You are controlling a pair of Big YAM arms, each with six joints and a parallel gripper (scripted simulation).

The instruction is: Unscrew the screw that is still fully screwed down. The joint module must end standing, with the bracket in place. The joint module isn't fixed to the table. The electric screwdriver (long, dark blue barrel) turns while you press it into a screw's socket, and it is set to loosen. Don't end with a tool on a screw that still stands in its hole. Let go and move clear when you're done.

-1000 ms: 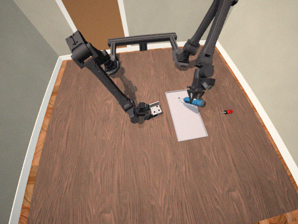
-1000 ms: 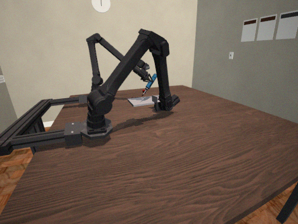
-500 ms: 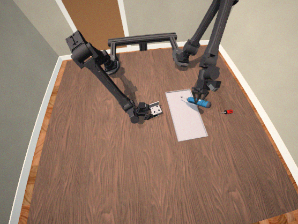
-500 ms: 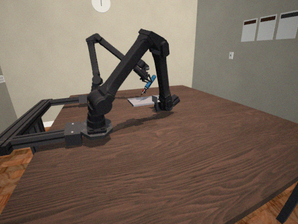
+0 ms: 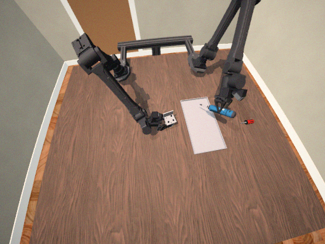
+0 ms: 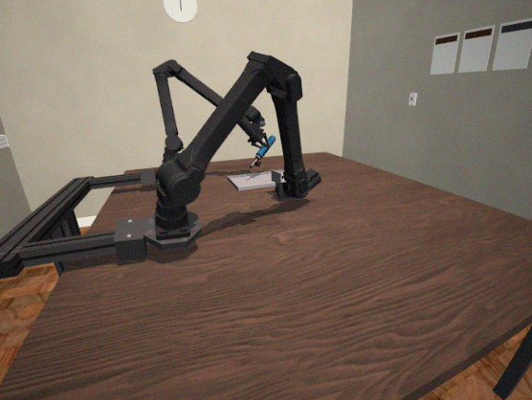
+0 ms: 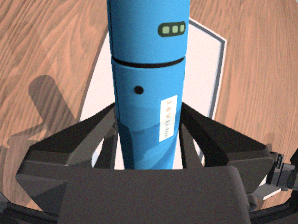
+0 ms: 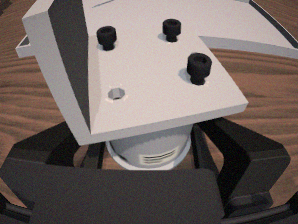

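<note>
Nearest in the exterior view, before the tray [image 5: 201, 128] [image 6: 258, 182] [image 7: 100, 90] [image 8: 240, 20], the right hand [image 5: 166, 124] [image 6: 279, 188] [image 7: 277, 182] [image 8: 148, 110] is clamped on the joint module [image 8: 155, 150], which stands beside the tray with the bracket [image 5: 170, 118] [image 6: 276, 176] [image 7: 270, 192] [image 8: 150, 110] on top. Three black screws [image 5: 171, 115] [image 8: 199, 65] stand raised; the fourth hole [image 8: 116, 93] has no screw in it. So I judge the unscrewing is done, if that hole held the tight one.

Over the tray's edge, the left hand [image 5: 220, 108] [image 6: 263, 144] [image 7: 148, 109] is clamped on the electric screwdriver [image 5: 222, 111] [image 6: 264, 148] [image 7: 147, 100], tip above the tray. At the tip is a small dark piece [image 5: 201, 104] [image 6: 250, 167], maybe the removed screw; too small to be sure. A quick swing could make it drop outside the tray. If the bit returns to a raised screw, the ending is spoiled. Because the module isn't fixed, a sideways knock, or a right hand opening unevenly, could tip it and shift the bracket.

Beyond the tray lies the red screwdriver [image 5: 249, 121] [image 6: 258, 164]; a low pass could push it.
</note>
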